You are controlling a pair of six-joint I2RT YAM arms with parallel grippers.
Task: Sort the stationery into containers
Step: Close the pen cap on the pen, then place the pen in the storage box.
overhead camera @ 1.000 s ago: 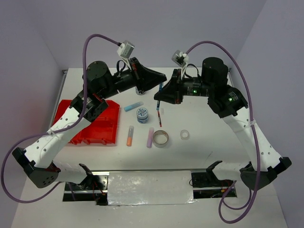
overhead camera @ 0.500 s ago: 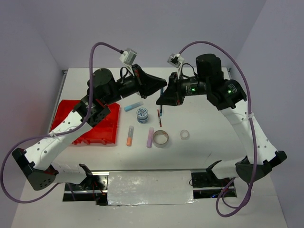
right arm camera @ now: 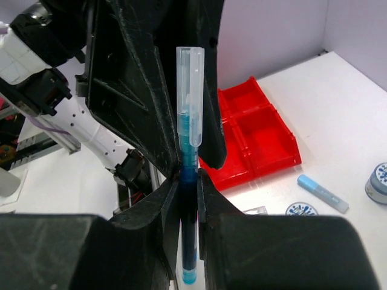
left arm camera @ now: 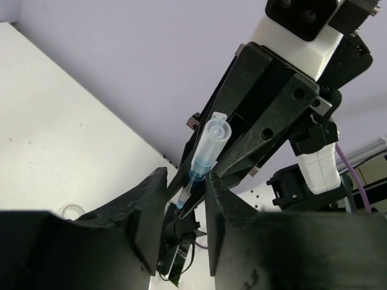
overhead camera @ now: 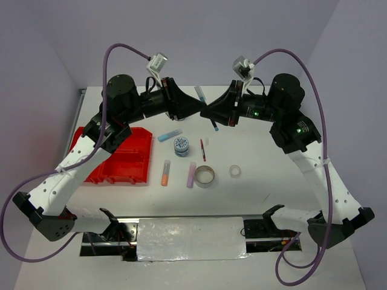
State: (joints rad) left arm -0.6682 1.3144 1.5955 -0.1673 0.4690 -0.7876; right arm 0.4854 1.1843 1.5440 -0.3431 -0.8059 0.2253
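My right gripper [overhead camera: 211, 113] [right arm camera: 187, 178] is shut on the teal pen [overhead camera: 200, 93] [right arm camera: 190, 121] and holds it in the air at the back, clear cap up. My left gripper [overhead camera: 197, 108] [left arm camera: 184, 187] faces it tip to tip. Its jaws are open and stand either side of the pen [left arm camera: 205, 151] without closing on it. On the table lie the red pen [overhead camera: 202, 149], a light-blue stick [overhead camera: 170, 135], a blue-patterned tub [overhead camera: 181, 145], an orange stick [overhead camera: 165, 173], a lilac stick [overhead camera: 191, 175], a grey tape ring [overhead camera: 204, 176] and a clear tape ring [overhead camera: 235, 171]. The red tray [overhead camera: 121, 158] lies left.
The left arm's links [overhead camera: 91, 151] reach over the red tray's far side. A second tub [right arm camera: 380, 181] shows at the right wrist view's edge. A foil-covered plate [overhead camera: 190, 238] lies at the near edge between the arm bases.
My right gripper has lifted the teal pen a little higher, cap up. My left gripper has opened its jaws, and the two grippers still face each other.
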